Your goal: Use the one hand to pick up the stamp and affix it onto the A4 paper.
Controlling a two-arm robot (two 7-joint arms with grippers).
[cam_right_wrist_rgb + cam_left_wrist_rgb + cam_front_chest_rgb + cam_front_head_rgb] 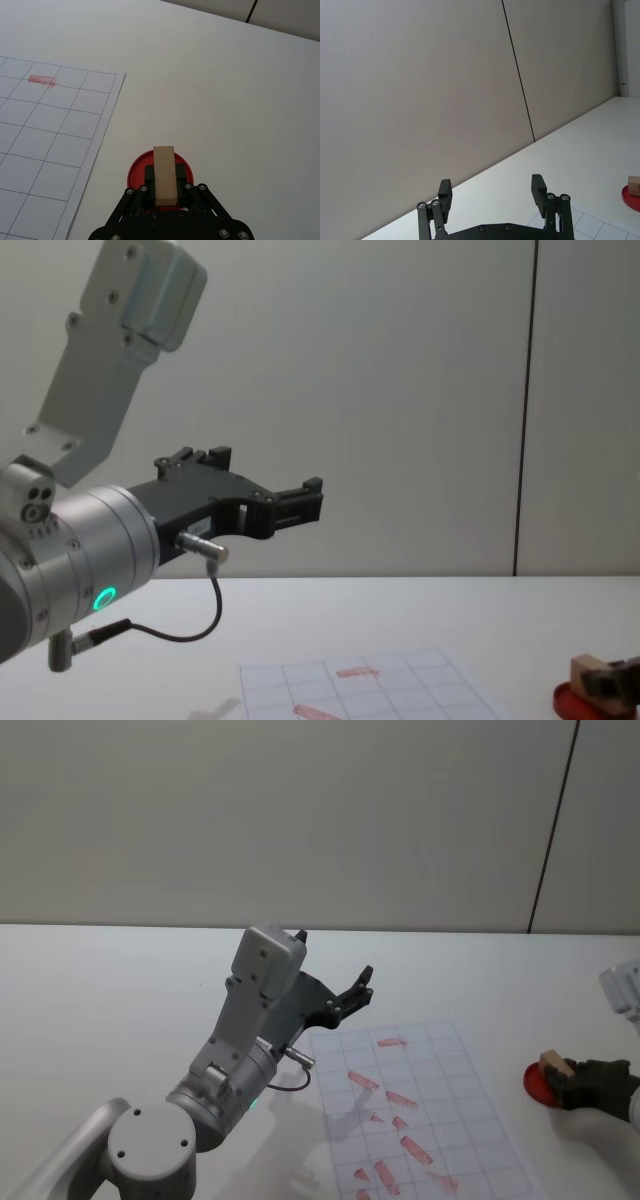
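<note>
Holds the left gripper (491, 184) raised, pointing forward, fingers spread wide, green wrist ring lit; clamps the stamp (164, 165) low on the right in the right gripper (165, 186)

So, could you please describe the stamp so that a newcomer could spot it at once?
Start at the gridded paper on the white table and look past its right edge to the round red pad. The right gripper holds the stamp over that pad. It is the one small tan wooden block there, unlike the flat red pad beneath it.
</note>
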